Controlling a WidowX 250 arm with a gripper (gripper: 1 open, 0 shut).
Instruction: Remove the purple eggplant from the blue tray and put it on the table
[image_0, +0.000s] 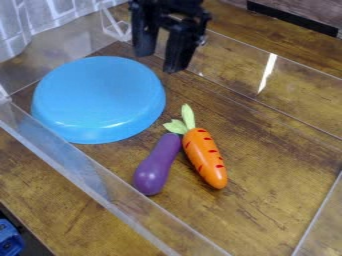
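Observation:
The purple eggplant (156, 166) lies on the dark wood table (267, 150), in front of the blue tray (96, 97) and touching no part of it that I can see. It rests beside an orange carrot (203, 156) with green leaves. The blue tray is bare. My gripper (162, 55) hangs above the tray's far right edge, fingers pointing down and apart, holding nothing.
A clear plastic wall (80, 170) runs along the front left of the work area, another along the back. A bright light glare streak (267, 75) shows on the back wall to the right. A blue object (7, 240) sits at the bottom left corner.

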